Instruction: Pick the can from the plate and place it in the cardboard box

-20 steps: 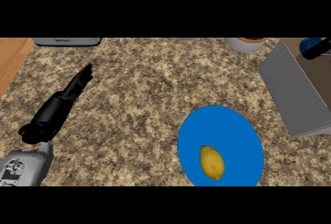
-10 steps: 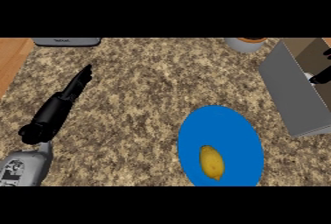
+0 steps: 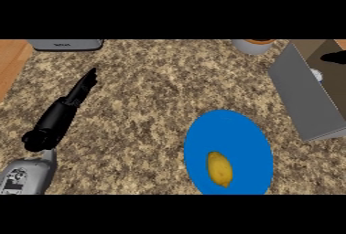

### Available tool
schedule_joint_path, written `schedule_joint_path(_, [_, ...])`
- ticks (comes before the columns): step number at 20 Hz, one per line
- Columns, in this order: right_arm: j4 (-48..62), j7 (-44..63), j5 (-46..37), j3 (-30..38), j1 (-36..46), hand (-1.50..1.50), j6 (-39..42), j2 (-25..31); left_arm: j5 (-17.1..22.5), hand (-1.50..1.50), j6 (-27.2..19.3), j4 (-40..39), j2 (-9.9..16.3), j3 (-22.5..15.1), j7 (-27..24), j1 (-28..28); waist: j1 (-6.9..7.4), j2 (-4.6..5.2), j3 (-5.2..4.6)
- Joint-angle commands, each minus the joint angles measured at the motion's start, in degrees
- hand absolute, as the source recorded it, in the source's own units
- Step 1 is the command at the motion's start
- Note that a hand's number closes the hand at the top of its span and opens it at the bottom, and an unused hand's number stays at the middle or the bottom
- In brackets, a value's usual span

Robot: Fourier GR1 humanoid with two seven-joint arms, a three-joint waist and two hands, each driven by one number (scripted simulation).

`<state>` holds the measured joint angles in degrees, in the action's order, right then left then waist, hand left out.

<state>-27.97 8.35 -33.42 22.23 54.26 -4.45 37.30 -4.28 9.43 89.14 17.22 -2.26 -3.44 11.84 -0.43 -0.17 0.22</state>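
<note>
Can (image 3: 316, 74) inside cardboard box (image 3: 307, 98)

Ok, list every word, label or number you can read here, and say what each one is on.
Nothing can be read for certain.
Left forearm: dark marks on the grey casing, too blurred to read.
Grey appliance at the counter's far edge: a small dark mark on its front, unreadable.
Blue plate, cardboard box: no text shows.
</note>
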Motion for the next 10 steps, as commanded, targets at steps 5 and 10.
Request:
schedule_joint_path(5, [-3.74,-6.12,16.78,18.63,-2.73,-1.5,-11.48,-0.34,0.59,0.0,0.81,1.91,0.65,0.68,0.05,-1.71,0.21,0.03,-0.11])
schedule_joint_path(10, [-5.03,-13.54,22.13,23.34,-10.51,-1.5,-9.98,2.06,-1.02,0.0,-0.22,0.13,-1.34,-0.21,-0.76,-1.17,0.14,0.25,-0.16])
